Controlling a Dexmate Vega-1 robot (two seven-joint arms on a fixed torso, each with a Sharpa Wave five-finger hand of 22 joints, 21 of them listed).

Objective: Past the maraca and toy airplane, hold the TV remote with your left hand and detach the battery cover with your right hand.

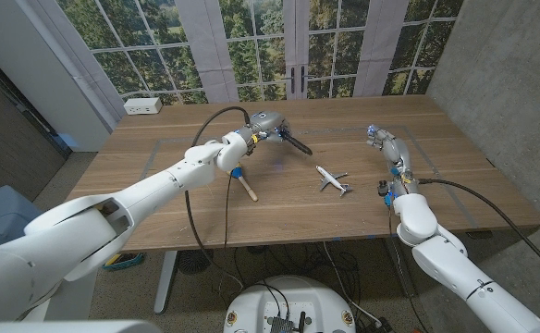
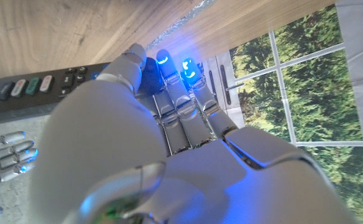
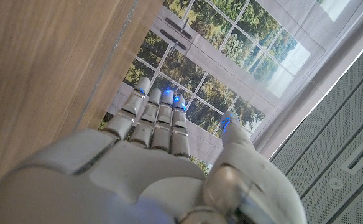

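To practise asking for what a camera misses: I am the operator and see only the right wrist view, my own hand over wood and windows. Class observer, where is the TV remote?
Observer: In the head view the TV remote sticks out from the left hand, at the table's far middle.
Operator: Is it really held?
Observer: The left wrist view shows that hand's thumb lying across the remote's button side, so it seems held.
Operator: What lies between my hand and it?
Observer: The toy airplane lies on the table between the right hand and the remote, a little nearer the robot.
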